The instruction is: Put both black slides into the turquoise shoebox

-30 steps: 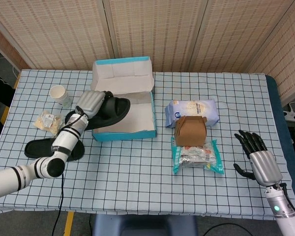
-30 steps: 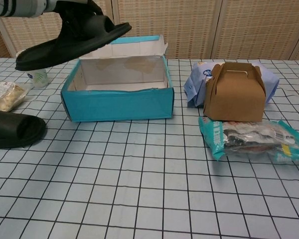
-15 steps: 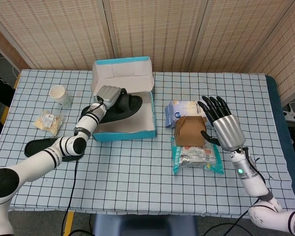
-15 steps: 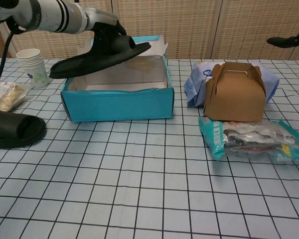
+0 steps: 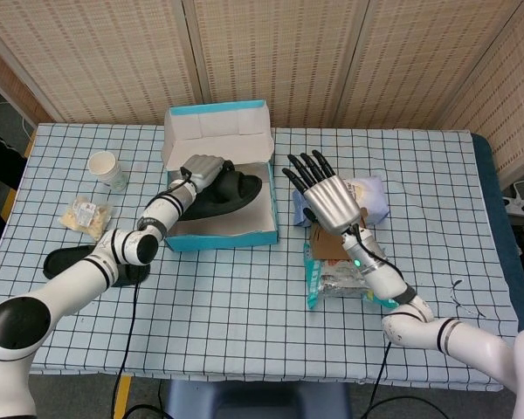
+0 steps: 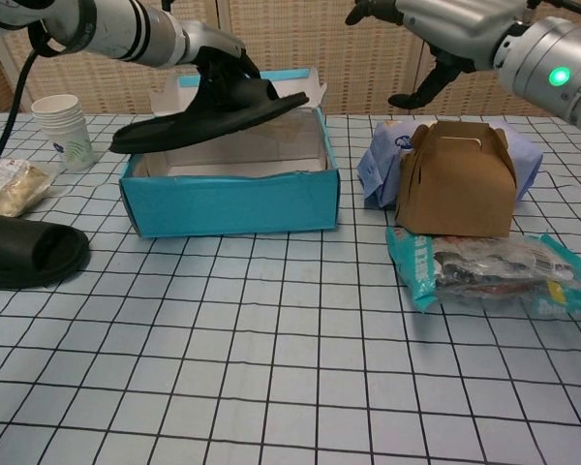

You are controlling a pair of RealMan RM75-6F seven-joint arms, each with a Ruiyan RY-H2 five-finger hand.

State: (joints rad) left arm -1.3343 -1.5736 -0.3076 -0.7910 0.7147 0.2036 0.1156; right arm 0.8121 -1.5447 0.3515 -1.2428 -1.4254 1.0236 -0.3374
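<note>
Left hand [image 5: 201, 167] gripping a slide [image 6: 213, 118] above the shoebox [image 6: 230, 199]; right hand [image 5: 328, 196] spread (holding nothing).

A table [image 5: 244, 349] covered in a pale blue cloth with a dark grid pattern stands before a folding screen [image 5: 271, 52] of woven, reed-like panels in pale wooden frames, which closes off the whole far side. To the table's left, the floor [image 5: 0, 205] shows a yellow line and dark equipment, and to its right lies dark flooring past a dark blue edge. Even indoor light falls on the cloth.
</note>
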